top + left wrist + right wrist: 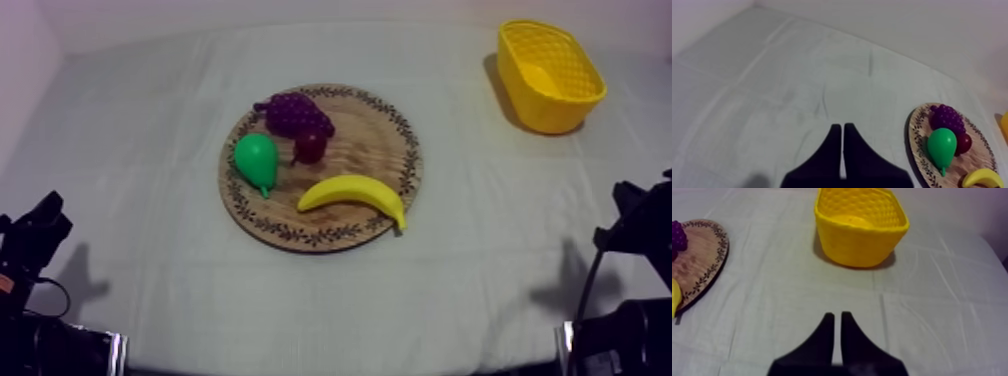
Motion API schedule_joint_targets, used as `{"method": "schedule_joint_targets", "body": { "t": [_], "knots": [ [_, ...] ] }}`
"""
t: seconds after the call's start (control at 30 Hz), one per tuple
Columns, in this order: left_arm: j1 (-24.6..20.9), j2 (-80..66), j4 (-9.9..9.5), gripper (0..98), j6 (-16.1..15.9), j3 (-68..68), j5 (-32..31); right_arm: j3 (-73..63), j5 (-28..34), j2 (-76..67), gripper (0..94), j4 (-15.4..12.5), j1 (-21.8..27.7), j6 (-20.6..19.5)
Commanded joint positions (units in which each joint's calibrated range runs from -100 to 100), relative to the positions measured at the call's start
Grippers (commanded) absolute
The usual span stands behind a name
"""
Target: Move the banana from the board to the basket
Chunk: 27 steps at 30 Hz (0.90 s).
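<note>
A yellow banana lies on the front right part of the round wooden board at the table's middle. The yellow basket stands upright at the far right, with nothing in it. My left gripper rests low at the left edge, well away from the board. Its fingers lie together in a narrow wedge over bare cloth, the board and banana off to one side. My right gripper is well above the table at the right; it is shut on nothing and points toward the basket.
Sharing the board with the banana are a green pear, a bunch of purple grapes and a small red fruit. Open cloth lies between board and basket. The board's edge is seen beside the right gripper.
</note>
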Motion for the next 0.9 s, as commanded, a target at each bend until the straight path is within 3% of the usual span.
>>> {"method": "schedule_joint_targets", "body": {
  "t": [0.0, 0.2, 0.63, 0.87],
  "knots": [
    [-0.03, -0.03, -0.01, 0.1, 0.01, 0.03, 0.02, -2.59, -0.46, 2.82, 4.1, -0.55, -0.72, 0.48],
    [-0.03, -0.03, -0.01, 0.1, 0.00, 0.03, 0.02, -13.25, 0.84, 15.68, 4.3, -2.20, -4.89, 3.03],
    [-0.03, -0.03, -0.01, 0.1, 0.00, 0.03, 0.02, -37.59, 3.47, 46.69, 4.9, -0.33, -18.67, 4.84],
    [-0.03, -0.03, -0.01, 0.1, 0.00, 0.03, 0.02, -43.59, 3.43, 58.54, 5.2, 4.66, -27.63, 0.85]
  ]
}}
